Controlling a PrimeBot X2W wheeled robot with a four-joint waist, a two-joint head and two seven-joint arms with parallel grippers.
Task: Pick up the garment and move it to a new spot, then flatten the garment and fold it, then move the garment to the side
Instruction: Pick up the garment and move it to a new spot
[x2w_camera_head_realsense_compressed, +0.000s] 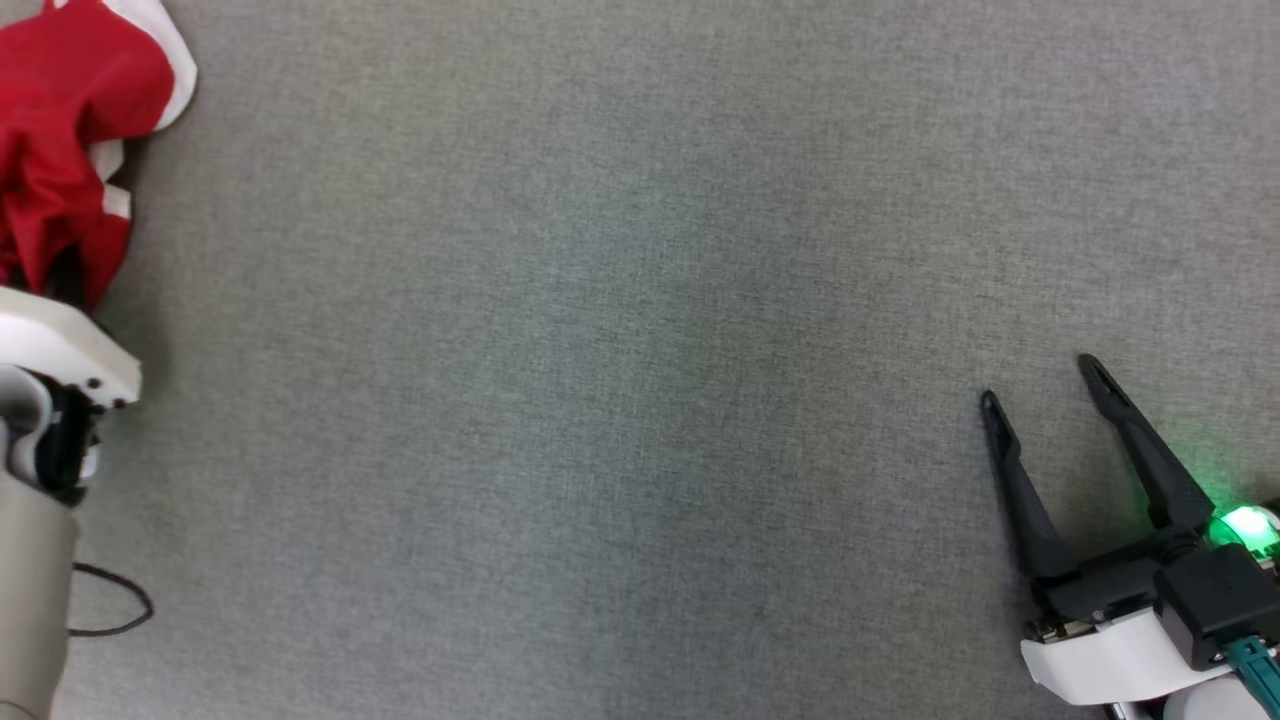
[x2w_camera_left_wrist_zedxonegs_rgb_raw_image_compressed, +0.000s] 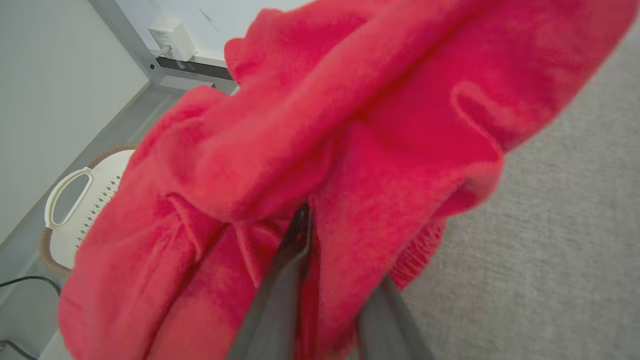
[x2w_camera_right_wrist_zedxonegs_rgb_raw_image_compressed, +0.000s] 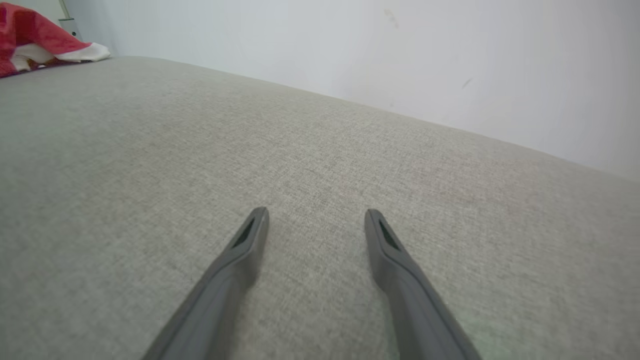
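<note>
The garment (x2w_camera_head_realsense_compressed: 60, 130) is a red knit with white trim, bunched at the far left edge of the grey surface in the head view. In the left wrist view the garment (x2w_camera_left_wrist_zedxonegs_rgb_raw_image_compressed: 350, 125) lies close around my left gripper (x2w_camera_left_wrist_zedxonegs_rgb_raw_image_compressed: 332, 250). The jaws stand narrow with a fold of red cloth pinched between them, and one fingertip is buried in the fabric. My left wrist housing (x2w_camera_head_realsense_compressed: 60, 380) sits just below the garment. My right gripper (x2w_camera_head_realsense_compressed: 1040, 385) rests open at the lower right, far from the cloth, nothing between its fingers. The right wrist view shows the right gripper (x2w_camera_right_wrist_zedxonegs_rgb_raw_image_compressed: 315, 215) and the garment (x2w_camera_right_wrist_zedxonegs_rgb_raw_image_compressed: 30, 35) far off.
A grey fabric surface (x2w_camera_head_realsense_compressed: 620, 350) spreads wide between the two arms. A white perforated basket (x2w_camera_left_wrist_zedxonegs_rgb_raw_image_compressed: 75, 200) stands on the floor beyond the garment, near a wall box (x2w_camera_left_wrist_zedxonegs_rgb_raw_image_compressed: 172, 37) and a metal frame. A black cable (x2w_camera_head_realsense_compressed: 115, 600) loops by my left forearm.
</note>
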